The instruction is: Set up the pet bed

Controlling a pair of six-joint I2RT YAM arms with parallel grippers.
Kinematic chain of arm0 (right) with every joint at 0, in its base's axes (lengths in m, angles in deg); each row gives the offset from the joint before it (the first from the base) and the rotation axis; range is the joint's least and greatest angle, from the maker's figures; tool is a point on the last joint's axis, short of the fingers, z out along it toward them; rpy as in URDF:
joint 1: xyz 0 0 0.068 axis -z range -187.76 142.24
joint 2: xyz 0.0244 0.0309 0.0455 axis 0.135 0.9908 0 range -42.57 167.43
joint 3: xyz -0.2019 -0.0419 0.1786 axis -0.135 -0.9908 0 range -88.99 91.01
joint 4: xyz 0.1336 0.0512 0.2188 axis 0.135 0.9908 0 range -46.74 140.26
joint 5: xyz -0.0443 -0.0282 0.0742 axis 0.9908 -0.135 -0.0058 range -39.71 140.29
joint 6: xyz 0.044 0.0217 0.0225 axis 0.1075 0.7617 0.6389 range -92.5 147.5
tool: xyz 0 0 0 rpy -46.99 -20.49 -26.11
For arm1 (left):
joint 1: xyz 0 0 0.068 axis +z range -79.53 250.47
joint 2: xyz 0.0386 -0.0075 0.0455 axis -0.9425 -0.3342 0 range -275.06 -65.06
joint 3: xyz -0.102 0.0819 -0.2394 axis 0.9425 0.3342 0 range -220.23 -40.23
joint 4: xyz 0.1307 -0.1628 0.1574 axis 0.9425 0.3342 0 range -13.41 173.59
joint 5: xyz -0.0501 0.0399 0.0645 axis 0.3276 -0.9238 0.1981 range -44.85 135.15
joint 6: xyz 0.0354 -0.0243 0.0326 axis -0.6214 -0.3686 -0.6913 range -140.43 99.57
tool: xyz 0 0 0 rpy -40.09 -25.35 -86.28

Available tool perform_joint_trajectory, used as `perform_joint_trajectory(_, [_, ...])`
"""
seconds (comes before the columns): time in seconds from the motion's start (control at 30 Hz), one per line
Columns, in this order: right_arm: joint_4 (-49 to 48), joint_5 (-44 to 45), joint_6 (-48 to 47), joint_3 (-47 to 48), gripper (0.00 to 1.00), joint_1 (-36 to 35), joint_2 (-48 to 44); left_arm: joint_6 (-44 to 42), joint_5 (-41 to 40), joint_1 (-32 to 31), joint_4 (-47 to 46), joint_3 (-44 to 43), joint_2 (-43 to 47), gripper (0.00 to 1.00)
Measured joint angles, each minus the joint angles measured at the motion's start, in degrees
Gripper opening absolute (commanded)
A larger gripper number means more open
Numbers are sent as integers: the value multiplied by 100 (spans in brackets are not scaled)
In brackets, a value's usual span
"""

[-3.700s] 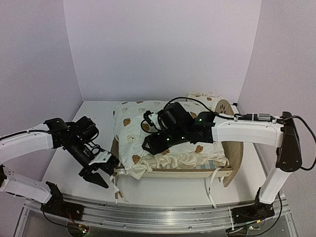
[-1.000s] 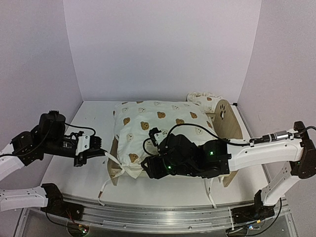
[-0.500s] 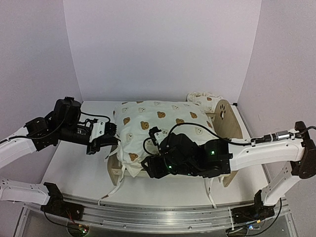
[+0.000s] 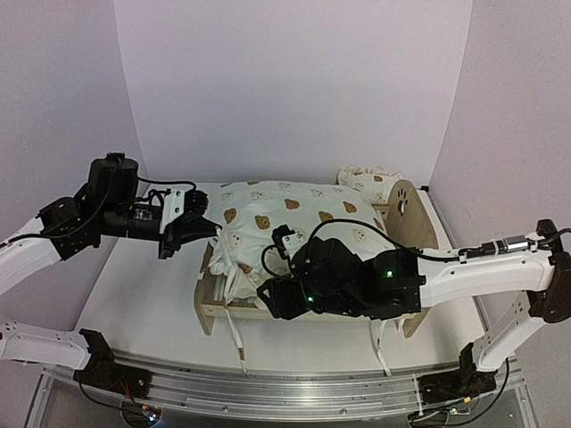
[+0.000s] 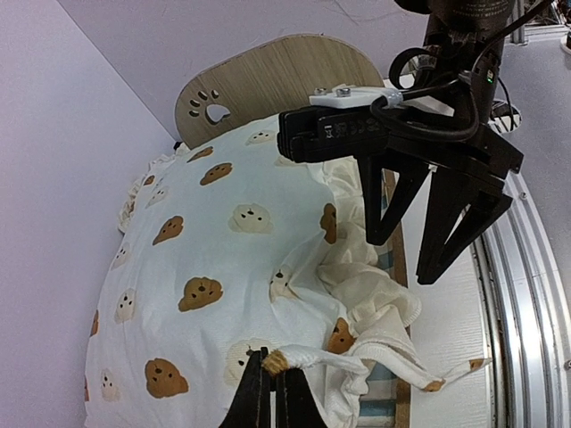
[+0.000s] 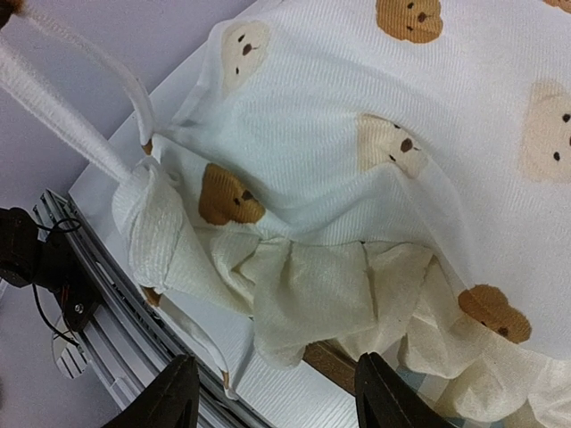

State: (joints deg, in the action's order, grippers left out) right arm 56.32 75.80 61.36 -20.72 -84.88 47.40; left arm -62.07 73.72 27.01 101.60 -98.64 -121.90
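The pet bed [image 4: 212, 312] is a light-wood frame, its rounded paw-print headboard [image 4: 407, 203] at the right. A cream bear-print cushion [image 4: 294, 212] lies puffed over it, and the small pillow [image 4: 366, 176] sits behind the headboard. My left gripper [image 5: 268, 397] is shut on the tan tip of a cushion tie [image 5: 278, 361] and holds it above the cushion's left corner [image 4: 223, 260]. My right gripper [image 6: 278, 399] hangs open over the front rail [image 6: 332, 361] and the ruffled cushion edge [image 6: 312, 285], holding nothing. Striped fabric [image 5: 385, 260] peeks out beside the ruffle.
Loose ties dangle over the front rail [image 4: 237, 337] and at the right [image 4: 382, 349]. A metal mounting rail [image 4: 285, 390] runs along the near edge. Purple walls close in at the back and on both sides.
My left gripper has risen and swung back and to the right with the tie, drawing the cushion's left corner up. The right arm has moved toward the front.
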Motion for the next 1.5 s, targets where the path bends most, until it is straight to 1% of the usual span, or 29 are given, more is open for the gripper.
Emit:
perform_joint_trajectory(0.2, [-1,4,-2,-46,59,0,-33,278,180,0,12,-50,-141,0])
perform_joint_trajectory(0.37, [1,23,0,-88,59,0,-67,484,370,0,10,-347,-245,0])
perform_joint_trajectory(0.6, [0,26,0,-90,59,0,-103,584,315,0,9,-396,-239,0])
perform_joint_trajectory(0.7, [0,39,0,-90,60,0,-128,881,293,0,-11,-224,-204,0])
perform_joint_trajectory(1.0, [0,46,2,-90,60,0,-133,1835,123,0,-270,829,0,0])
perform_joint_trajectory(1.27, [7,-5,-66,-68,62,5,-111,2399,360,0,-559,735,-32,0])
perform_joint_trajectory(1.4, [48,-330,-522,444,66,23,302,2759,499,0,-624,559,-121,0])
perform_joint_trajectory(1.5, [-145,-485,-918,923,69,23,696,2982,536,0,-659,518,-153,0])
